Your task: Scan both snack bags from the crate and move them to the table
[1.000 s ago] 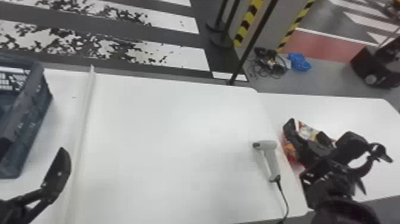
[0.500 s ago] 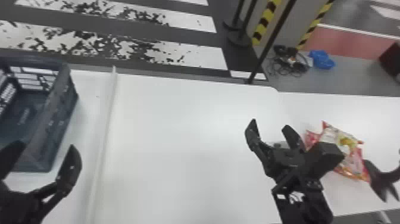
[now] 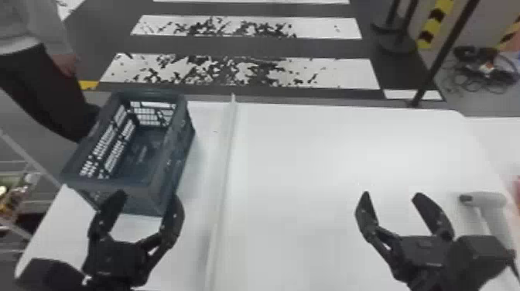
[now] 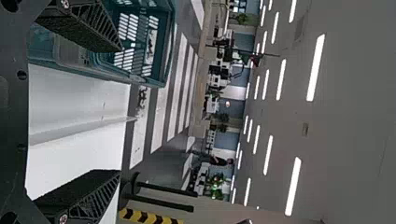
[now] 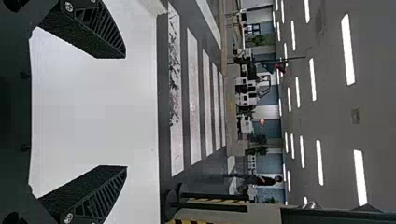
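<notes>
Head view: the left gripper (image 3: 149, 198) is spread with nothing pinched; the plastic crate (image 3: 116, 184) lies just beyond it and slightly to its left, long axis running away from the gripper and slanting a little rightward. The crate's inner floor is visible, and both bags are judged to be out. The right gripper (image 3: 391, 195), also spread and unloaded, is above the white table (image 3: 309, 166). The handheld scanner (image 3: 491, 201) lies close to its right, barrel pointing back toward the fingers, handle running toward the robot. Past the scanner, farther right, a red patch (image 3: 517, 187) is cut by the frame; it is presumed to be snack-bag wrapping, too little being exposed to confirm one bag or two. Left wrist view: fingers wide apart, crate beyond and alongside the outer one. Right wrist view: fingers likewise apart, bare tabletop between them. Assessment: handling appears complete; any correction to a bag would fall to the right arm, the nearer, reaching rightward past the scanner.
</notes>
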Tool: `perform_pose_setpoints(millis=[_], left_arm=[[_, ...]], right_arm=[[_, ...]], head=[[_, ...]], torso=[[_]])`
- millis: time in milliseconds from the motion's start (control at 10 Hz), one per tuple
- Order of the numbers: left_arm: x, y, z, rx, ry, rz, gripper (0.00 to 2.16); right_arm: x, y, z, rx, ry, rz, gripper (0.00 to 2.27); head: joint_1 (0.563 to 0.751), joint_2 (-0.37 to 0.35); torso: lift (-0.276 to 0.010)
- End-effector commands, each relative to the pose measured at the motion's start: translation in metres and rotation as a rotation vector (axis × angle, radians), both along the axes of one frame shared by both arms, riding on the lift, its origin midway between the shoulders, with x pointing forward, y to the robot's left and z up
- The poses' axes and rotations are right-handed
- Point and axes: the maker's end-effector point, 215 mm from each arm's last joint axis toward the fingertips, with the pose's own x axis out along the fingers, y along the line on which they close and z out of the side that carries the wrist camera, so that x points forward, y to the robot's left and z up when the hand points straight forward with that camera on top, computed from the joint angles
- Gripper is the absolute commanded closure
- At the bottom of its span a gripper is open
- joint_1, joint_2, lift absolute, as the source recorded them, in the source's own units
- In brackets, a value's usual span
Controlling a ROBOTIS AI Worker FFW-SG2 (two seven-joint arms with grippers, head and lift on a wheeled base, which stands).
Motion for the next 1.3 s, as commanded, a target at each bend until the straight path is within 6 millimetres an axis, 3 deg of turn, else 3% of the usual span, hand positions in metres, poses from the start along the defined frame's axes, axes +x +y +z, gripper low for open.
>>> perform_pose_setpoints(millis=[0,400,600,1200], left_arm=[[-0.006,0.001,-0.006,0.001,-0.014,0.003,0.07],[-0.015,-0.024,-0.021,-0.007,0.006,-0.033,0.07],[-0.016,-0.025,-0.017,-0.009,0.002,-0.035,0.07],[-0.019,-0.031,-0.015,-0.017,0.008,-0.043,0.07]], right_arm=[[-0.015,0.004,-0.020,0.019,0.025,-0.001,0.08],[-0.035,-0.001,-0.015,0.022,-0.009,-0.007,0.08],[-0.037,-0.013,-0.012,0.022,-0.008,-0.026,0.08],[-0.040,-0.019,-0.002,0.010,0.002,-0.031,0.08]], head=[[0.695,0.053],[0.695,0.051],[0.695,0.020],[0.695,-0.018]], torso=[[-0.087],[-0.087],[-0.087],[-0.087]])
